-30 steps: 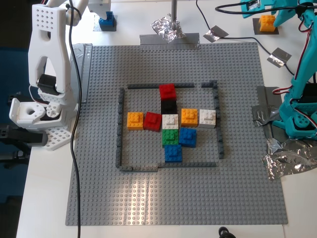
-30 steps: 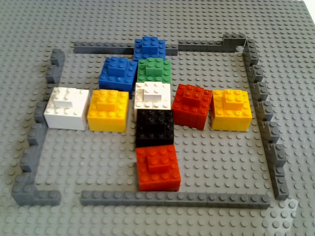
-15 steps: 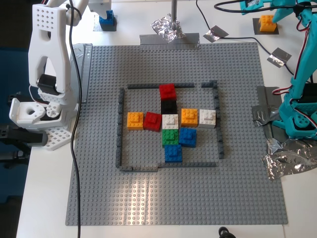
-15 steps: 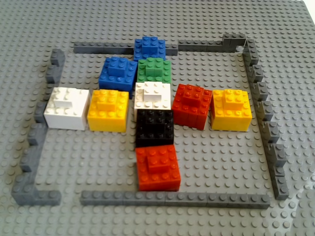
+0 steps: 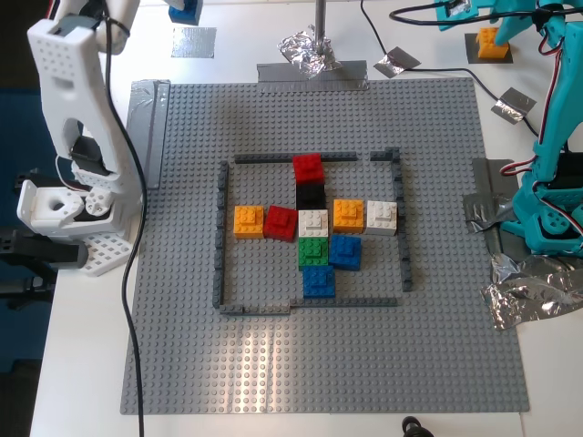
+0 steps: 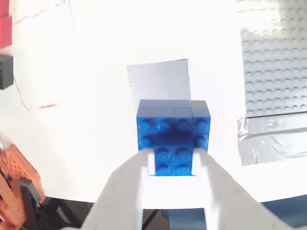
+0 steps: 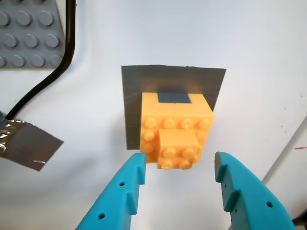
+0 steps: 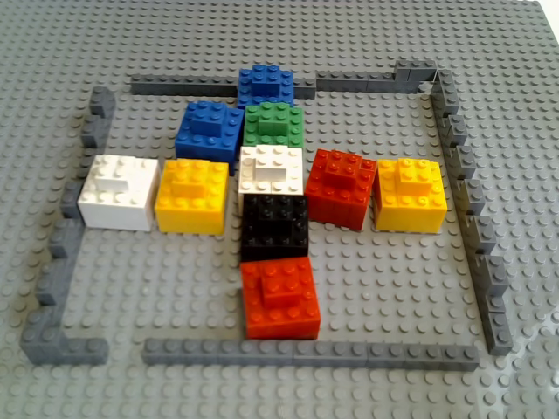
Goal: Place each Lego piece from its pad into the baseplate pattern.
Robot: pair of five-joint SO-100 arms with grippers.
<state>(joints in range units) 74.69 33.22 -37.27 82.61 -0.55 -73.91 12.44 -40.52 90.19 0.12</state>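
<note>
The blue Lego piece (image 6: 172, 127) hangs above its bare pad (image 6: 158, 79), with my second gripper (image 6: 173, 160) shut on it. In the exterior view the blue piece (image 5: 185, 9) sits at the top edge, over the empty pad (image 5: 193, 42), on the white arm. The orange Lego piece (image 7: 175, 129) rests on its dark pad (image 7: 139, 81). My first gripper (image 7: 180, 165) is open, one teal finger on each side of the piece's near end. The orange piece (image 5: 492, 43) is at the exterior view's top right. The baseplate (image 5: 228, 364) carries a dark frame (image 5: 219, 237) around coloured bricks (image 8: 275, 183).
Crumpled foil (image 5: 308, 47) and a metal post stand beyond the baseplate's far edge. Foil scraps (image 5: 528, 291) and tape lie at the exterior view's right by the teal arm's base (image 5: 547, 218). The white arm's base (image 5: 68, 209) and a black cable (image 5: 132, 273) line the exterior view's left.
The white arm has lifted the blue piece off its pad toward the exterior view's top edge, leaving the pad bare. The orange piece and the baseplate bricks have not moved.
</note>
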